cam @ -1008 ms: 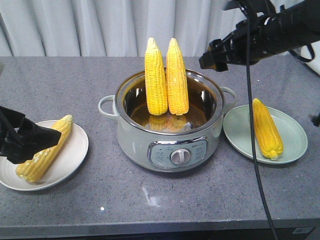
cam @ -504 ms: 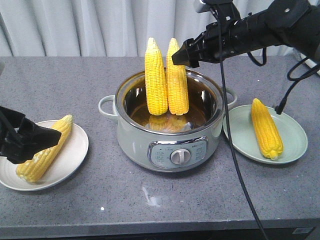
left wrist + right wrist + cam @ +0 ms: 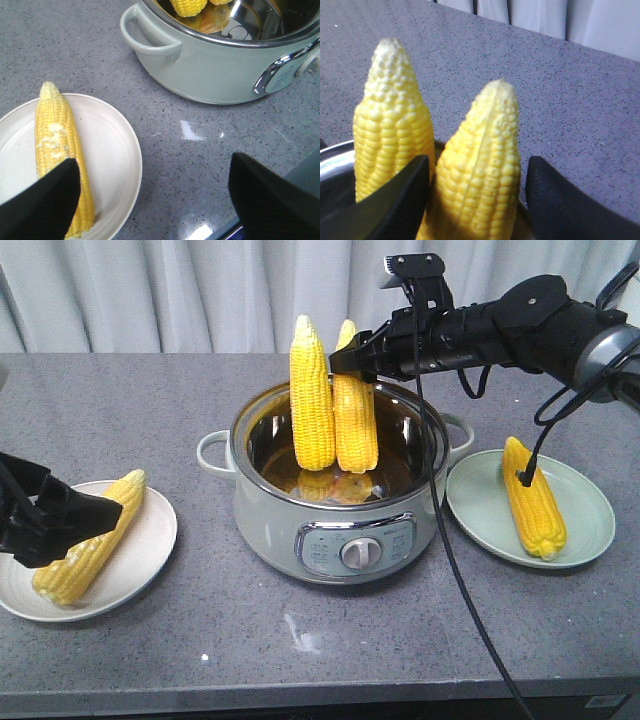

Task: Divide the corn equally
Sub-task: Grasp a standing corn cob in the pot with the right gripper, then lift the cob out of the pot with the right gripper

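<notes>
Two corn cobs stand upright in the grey-green pot [image 3: 270, 520], a left cob [image 3: 311, 400] and a right cob [image 3: 354, 415]. My right gripper [image 3: 348, 360] is open around the upper part of the right cob [image 3: 480, 165]. One finger [image 3: 402, 195] sits between the two cobs, and the other finger [image 3: 555, 200] stands a little off the cob's far side. A third cob [image 3: 85, 540] lies on the white plate [image 3: 150, 550], and my left gripper [image 3: 152, 167] hangs wide open over the near end of that cob [image 3: 57, 150]. A fourth cob [image 3: 533, 497] lies on the green plate [image 3: 585, 505].
The pot has a control dial [image 3: 360, 552] at its front and a handle [image 3: 147, 35] on each side. The two plates flank it on the grey stone counter [image 3: 300, 640]. A white curtain [image 3: 150, 290] hangs behind. A black cable [image 3: 450, 540] drops from the right arm across the pot's right side.
The right arm has swung left from above the pot's right rim to the right-hand upright cob, its fingers now either side of it. The left arm and all the corn stayed put.
</notes>
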You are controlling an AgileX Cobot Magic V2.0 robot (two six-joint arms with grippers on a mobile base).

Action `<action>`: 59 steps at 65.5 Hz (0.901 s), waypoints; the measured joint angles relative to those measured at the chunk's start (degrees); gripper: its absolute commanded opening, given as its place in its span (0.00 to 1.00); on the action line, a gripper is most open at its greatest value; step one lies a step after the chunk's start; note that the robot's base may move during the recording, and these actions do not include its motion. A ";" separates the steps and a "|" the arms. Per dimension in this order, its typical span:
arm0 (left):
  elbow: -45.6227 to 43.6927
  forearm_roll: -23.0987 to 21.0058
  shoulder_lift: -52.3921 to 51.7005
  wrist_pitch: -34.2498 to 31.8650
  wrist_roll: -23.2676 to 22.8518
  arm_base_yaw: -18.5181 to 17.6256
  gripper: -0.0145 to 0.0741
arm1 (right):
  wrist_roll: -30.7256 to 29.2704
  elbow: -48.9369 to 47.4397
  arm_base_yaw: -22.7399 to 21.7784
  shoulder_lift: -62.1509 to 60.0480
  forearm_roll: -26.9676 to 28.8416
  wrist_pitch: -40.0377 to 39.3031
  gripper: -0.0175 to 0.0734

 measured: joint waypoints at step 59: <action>0.00 0.00 0.00 0.00 0.00 0.00 0.82 | 9.01 0.04 0.00 -14.20 -8.31 5.36 0.40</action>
